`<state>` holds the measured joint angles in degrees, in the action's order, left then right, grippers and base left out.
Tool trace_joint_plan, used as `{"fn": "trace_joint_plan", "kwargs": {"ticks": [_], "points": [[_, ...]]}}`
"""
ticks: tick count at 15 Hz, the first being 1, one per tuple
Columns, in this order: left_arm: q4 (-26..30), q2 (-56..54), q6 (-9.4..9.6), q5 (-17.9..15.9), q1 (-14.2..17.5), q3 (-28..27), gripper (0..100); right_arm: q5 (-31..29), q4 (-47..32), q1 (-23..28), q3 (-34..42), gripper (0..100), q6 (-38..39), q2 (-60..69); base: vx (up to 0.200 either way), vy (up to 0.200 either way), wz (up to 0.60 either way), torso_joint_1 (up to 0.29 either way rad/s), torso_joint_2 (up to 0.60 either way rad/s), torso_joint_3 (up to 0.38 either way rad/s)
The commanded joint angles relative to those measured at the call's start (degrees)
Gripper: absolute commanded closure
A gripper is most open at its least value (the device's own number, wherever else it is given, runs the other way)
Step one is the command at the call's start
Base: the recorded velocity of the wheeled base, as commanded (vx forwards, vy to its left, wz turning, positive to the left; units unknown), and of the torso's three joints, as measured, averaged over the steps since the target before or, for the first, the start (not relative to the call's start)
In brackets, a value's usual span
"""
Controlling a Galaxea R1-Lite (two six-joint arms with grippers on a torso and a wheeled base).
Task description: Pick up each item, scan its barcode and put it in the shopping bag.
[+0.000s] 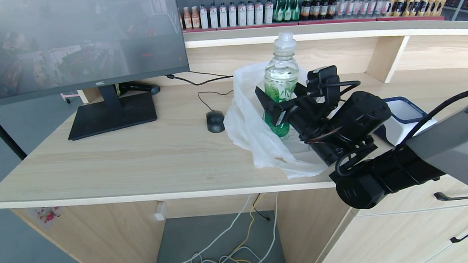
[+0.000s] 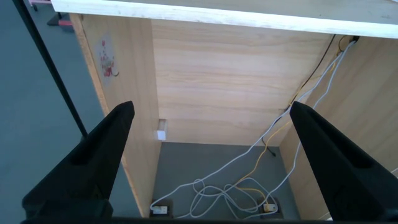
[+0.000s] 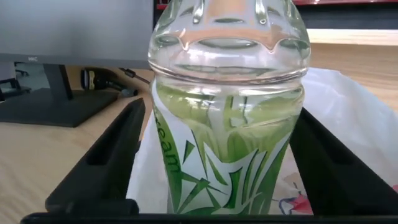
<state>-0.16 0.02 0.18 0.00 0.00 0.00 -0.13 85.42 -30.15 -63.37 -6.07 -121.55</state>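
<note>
A clear water bottle (image 1: 281,71) with a green label stands upright over the white shopping bag (image 1: 249,126) on the wooden counter. My right gripper (image 1: 281,101) is opening around the bottle's labelled middle, one finger on each side. In the right wrist view the bottle (image 3: 230,74) sits between both fingers (image 3: 112,155) of my right gripper (image 3: 227,162), with the bag (image 3: 348,106) behind it. My left gripper (image 2: 211,112) hangs open below the counter, facing the wooden panel and loose cables, with nothing between its fingers.
A monitor (image 1: 77,39) stands at the counter's left, with a black handheld scanner (image 1: 137,87) behind its base. A mouse (image 1: 215,121) lies left of the bag. A blue-rimmed white box (image 1: 403,114) sits to the right. Bottles line the back shelf (image 1: 311,9).
</note>
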Motion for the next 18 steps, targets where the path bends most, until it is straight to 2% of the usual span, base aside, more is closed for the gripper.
{"fn": "trace_joint_plan", "kwargs": {"ticks": [1,4,9,16,18], "points": [[0.0,0.0,-0.01,0.0,0.0,0.0,0,0.0,0.0,-0.1,0.7,0,0.2,0.8,0.0,0.0,0.0,0.0,0.0,0.0],[0.0,0.0,-0.01,0.0,0.0,0.0,0,-0.1,0.7,0.0,3.2,0,1.4,3.1,0.0,0.0,0.0,0.0,0.0,0.0],[0.0,0.0,-0.01,0.0,0.0,0.0,0,-0.1,1.4,0.0,12.7,0,1.6,11.2,0.0,0.0,0.0,0.0,0.0,0.0],[0.0,0.0,0.26,0.0,-0.1,0.0,0,-0.6,3.5,0.1,35.4,0,2.5,28.2,0.0,0.0,0.0,0.0,0.0,0.0],[0.0,0.0,0.17,0.0,0.0,0.0,0,-1.2,3.7,0.1,38.2,0,2.5,31.1,0.0,0.0,0.0,0.0,0.0,0.0]]}}
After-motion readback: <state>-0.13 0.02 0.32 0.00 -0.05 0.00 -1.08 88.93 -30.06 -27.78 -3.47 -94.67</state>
